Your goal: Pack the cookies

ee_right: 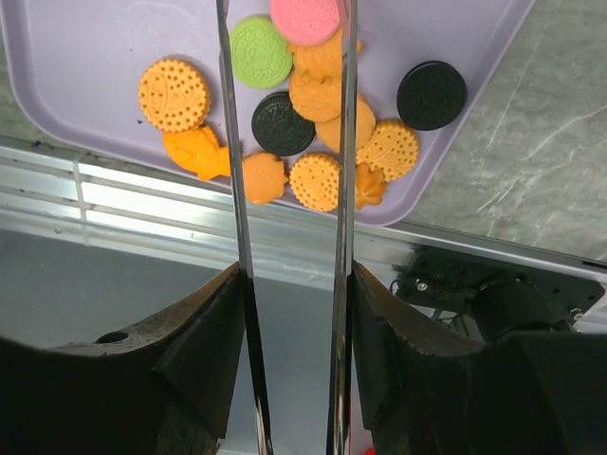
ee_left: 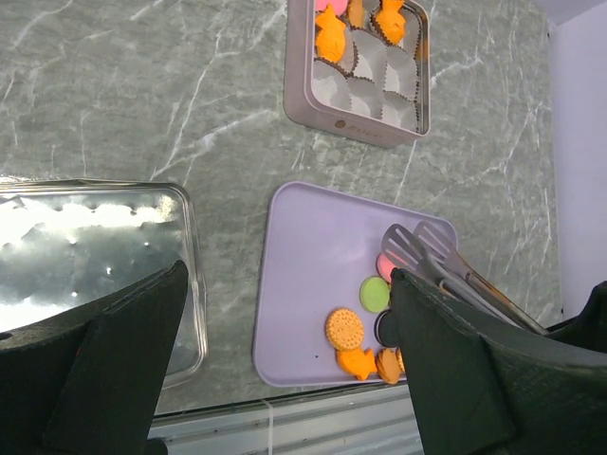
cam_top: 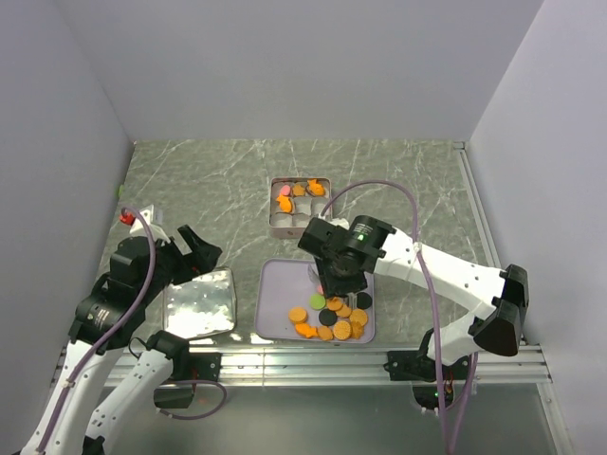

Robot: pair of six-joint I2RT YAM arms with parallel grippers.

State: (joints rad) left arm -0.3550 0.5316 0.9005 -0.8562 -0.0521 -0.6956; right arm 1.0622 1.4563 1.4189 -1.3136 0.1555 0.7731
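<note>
Several cookies [cam_top: 337, 319] lie in a heap at the near right of a lilac tray [cam_top: 283, 284]: orange rounds, orange fish shapes, black rounds, a green one [ee_right: 260, 51] and a pink one [ee_right: 305, 17]. My right gripper [cam_top: 341, 277] is shut on metal tongs [ee_right: 233, 142], whose two arms run between its fingers [ee_right: 199, 341]. The tong tips stand apart on either side of the pink cookie. The tongs also show in the left wrist view [ee_left: 446, 270]. A few cookies [ee_left: 330, 40] sit in the white paper cups of a square tin [cam_top: 300, 226]. My left gripper [cam_top: 193, 254] is open and empty, high above the table.
A shiny metal tin lid [cam_top: 199, 303] lies left of the tray, under my left gripper. A metal rail [cam_top: 313, 365] runs along the near table edge. Grey walls close in the left, right and back.
</note>
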